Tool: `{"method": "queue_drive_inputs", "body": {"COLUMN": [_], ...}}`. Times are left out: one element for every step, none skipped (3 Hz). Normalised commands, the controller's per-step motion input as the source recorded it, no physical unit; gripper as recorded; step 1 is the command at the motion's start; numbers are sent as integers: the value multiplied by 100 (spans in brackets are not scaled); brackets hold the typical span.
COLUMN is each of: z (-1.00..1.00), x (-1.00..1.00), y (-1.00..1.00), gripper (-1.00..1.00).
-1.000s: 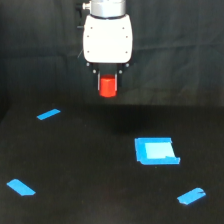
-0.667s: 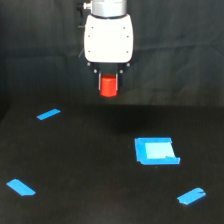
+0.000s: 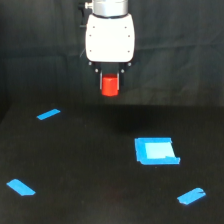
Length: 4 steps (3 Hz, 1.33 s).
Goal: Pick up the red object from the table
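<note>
the claw (image 3: 110, 82) is closed on the red cylinder (image 3: 110, 86), which sits between its short dark fingers directly under the white wrist housing (image 3: 110, 36), its axis upright and its lower end showing below the fingertips. the cylinder hangs in the air well above the black counter (image 3: 90, 165), touching nothing but the claw, so any coming move turns on that vertical gap: the pick looks done and only a hold or further lift seems left. on the counter lie a blue square patch (image 3: 156, 151) toward the exterior view's right and blue tape strips (image 3: 48, 114) around it. compared with a second ago, claw and cylinder sit at much the same height and place
</note>
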Motion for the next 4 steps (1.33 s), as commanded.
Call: {"method": "queue_drive_inputs", "body": {"z": [1,2,-3,3], "x": [4,0,-3,2], "y": [0,3,-1,-7], "gripper": [-96,-94,-92,-100]}}
